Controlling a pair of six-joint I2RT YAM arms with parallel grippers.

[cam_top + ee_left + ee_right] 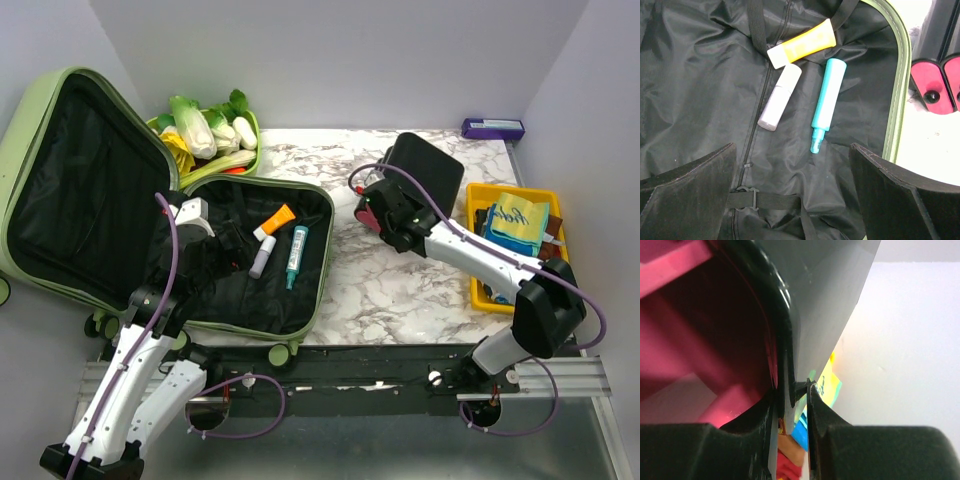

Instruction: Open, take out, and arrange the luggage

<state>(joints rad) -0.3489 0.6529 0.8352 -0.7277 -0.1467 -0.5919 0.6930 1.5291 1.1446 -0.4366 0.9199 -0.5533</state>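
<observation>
Inside luggage [80, 190]: orange tube [802, 45], white tube [780, 97], teal pen [826, 100]; labels illegible.

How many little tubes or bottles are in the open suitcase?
3: orange white-capped plastic tube farthest back, pale lilac bottle front-left of it, teal bottle front-right. Folds may hide more.

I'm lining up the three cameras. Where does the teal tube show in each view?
Top external: teal tube lies in the open luggage, right side of its base.
Left wrist: upper middle, just below the orange tube.
Right wrist: not in it.
Shared landmark: the pink-ended box, at the left wrist view's right edge and filling the right wrist view.
</observation>
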